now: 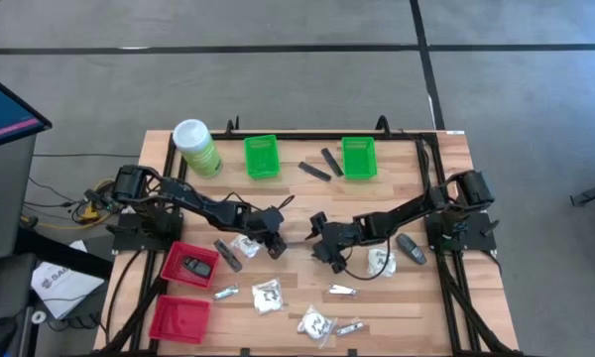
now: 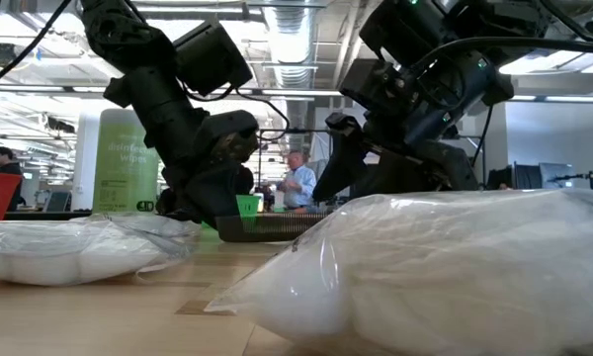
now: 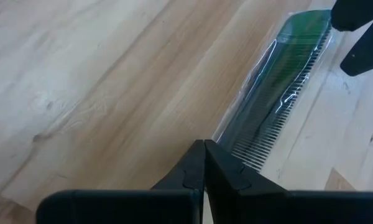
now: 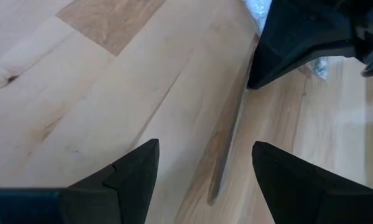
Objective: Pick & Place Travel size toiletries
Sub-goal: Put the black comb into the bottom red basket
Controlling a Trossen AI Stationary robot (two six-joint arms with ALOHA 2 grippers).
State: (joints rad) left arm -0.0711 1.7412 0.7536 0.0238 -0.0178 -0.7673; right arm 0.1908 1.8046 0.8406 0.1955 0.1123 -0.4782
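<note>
A dark green comb in a clear wrapper [image 3: 286, 81] stretches between my two grippers at the table's middle. My left gripper [image 1: 276, 236] [image 3: 204, 152] is shut at the wrapper's near end. My right gripper [image 1: 319, 241] [image 4: 205, 162] is open, one finger on each side of a thin blurred strip [image 4: 227, 143] that runs back to the left gripper [image 4: 304, 37]. White crinkly packets [image 1: 268, 296] [image 1: 315, 322] [image 1: 380, 263] [image 1: 246, 243], silvery sachets [image 1: 340, 291] [image 1: 225, 293] and dark sticks [image 1: 314, 171] lie flat on the wood. A dark oval piece [image 1: 196, 266] lies in a red basket. My left gripper pinches the comb wrapper's near end [image 3: 219, 142] between its two shut fingers, along the comb's length. The fingertips cover the exact place of contact, so edge or fold cannot be told. The comb reaches away from the fingers toward the right gripper.
Two green baskets [image 1: 261, 156] [image 1: 359, 157] and the light-green canister [image 1: 196, 147] stand at the far edge. Two red baskets [image 1: 174, 260] [image 1: 179, 317] sit at the near left. A dark oval piece [image 1: 410, 248] lies by the right arm. A person [image 2: 298, 183] shows in the room behind.
</note>
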